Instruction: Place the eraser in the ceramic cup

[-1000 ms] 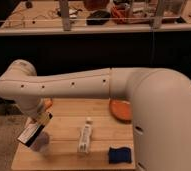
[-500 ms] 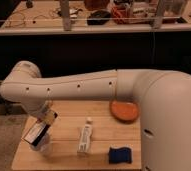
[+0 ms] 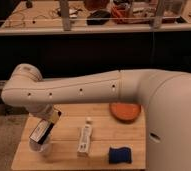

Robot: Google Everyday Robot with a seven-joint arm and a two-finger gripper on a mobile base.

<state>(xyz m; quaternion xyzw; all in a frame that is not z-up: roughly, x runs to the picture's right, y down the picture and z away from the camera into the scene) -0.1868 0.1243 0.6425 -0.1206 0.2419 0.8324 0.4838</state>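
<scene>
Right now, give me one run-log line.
pincer: high over cup, left on table | white tube: lying mid-table | orange dish: behind | blue object: front right

Smooth white plastic arm [image 3: 89, 90], hard black-and-white end effector [image 3: 44, 131] above the matt pale wooden worktop's [image 3: 69, 125] left side, spongy blue block [image 3: 120, 155], matt orange dish [image 3: 125, 111]

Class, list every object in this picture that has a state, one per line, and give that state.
gripper: high over the cup, what looks like the eraser at its tip.
cup: upright on the table, directly beneath the gripper.
white tube: lying flat, cap pointing away from the camera.
blue object: resting near the table's front edge.
orange dish: right way up, far side.
</scene>
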